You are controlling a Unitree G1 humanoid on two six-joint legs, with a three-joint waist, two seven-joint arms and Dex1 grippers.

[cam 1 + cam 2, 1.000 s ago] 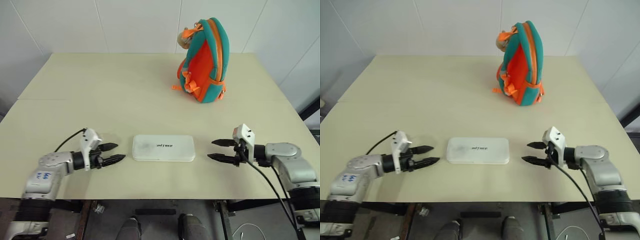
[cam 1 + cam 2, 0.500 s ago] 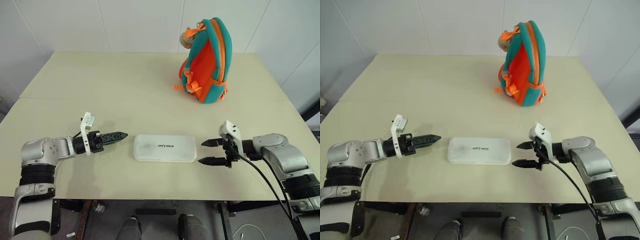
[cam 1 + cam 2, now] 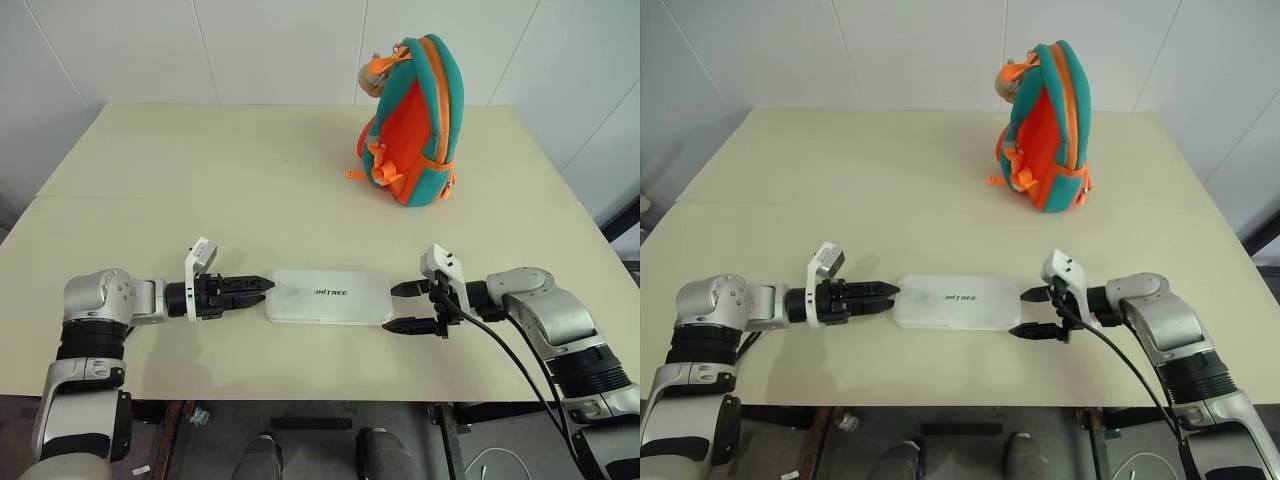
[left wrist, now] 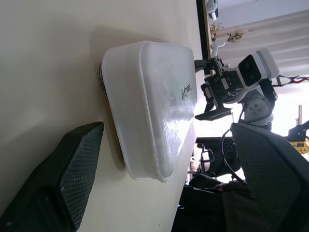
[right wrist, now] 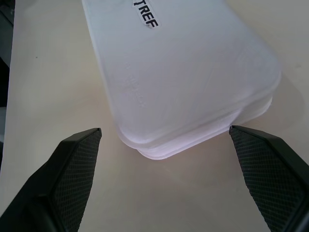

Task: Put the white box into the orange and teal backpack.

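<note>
The white box (image 3: pixel 328 295) lies flat near the table's front edge, lettering up. The orange and teal backpack (image 3: pixel 415 120) stands upright at the back right, with a tan plush charm (image 3: pixel 370 80) at its top. My left gripper (image 3: pixel 262 287) is open at the box's left end, one finger above the other. In the left wrist view the box (image 4: pixel 149 101) end sits just ahead of the wide-spread fingers (image 4: pixel 67 183). My right gripper (image 3: pixel 392 308) is open at the box's right end, its fingertips just short of the box (image 5: pixel 178 72). Neither gripper holds anything.
The cream table (image 3: pixel 200 180) has a seam across its left part and white walls behind it. Its front edge runs just below both arms. A black cable hangs from the right wrist over that edge.
Both grippers have moved inward along the table to the box's two ends. The left wrist has rolled, so its fingers now stand stacked. The box and backpack have not moved.
</note>
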